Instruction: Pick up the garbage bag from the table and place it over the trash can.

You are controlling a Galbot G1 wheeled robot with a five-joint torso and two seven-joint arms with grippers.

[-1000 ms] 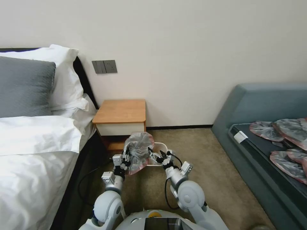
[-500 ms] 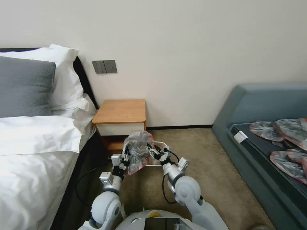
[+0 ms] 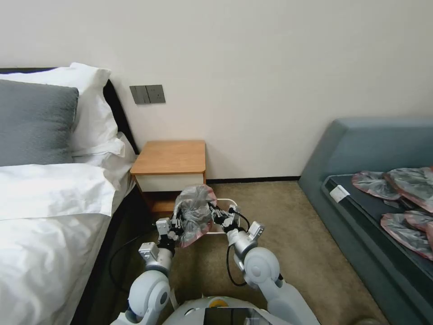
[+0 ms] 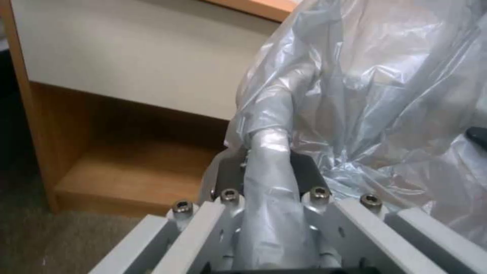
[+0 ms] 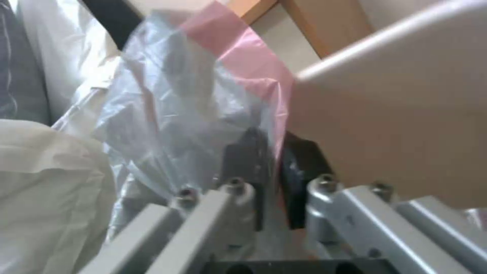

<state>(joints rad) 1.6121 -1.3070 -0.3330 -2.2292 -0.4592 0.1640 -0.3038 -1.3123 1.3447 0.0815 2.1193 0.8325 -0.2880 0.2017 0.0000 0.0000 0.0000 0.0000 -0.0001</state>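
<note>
Garbage bag is held over trash can, clamped by left gripper and right gripper.

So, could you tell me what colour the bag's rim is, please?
Pinkish-red, on the grey bag; clearest in the right wrist view.

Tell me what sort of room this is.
Most likely a hotel room or bedroom: a bed with white linen and pillows, a small orange-brown wooden nightstand against the wall, and a grey-blue upholstered sofa on beige carpet.
</note>
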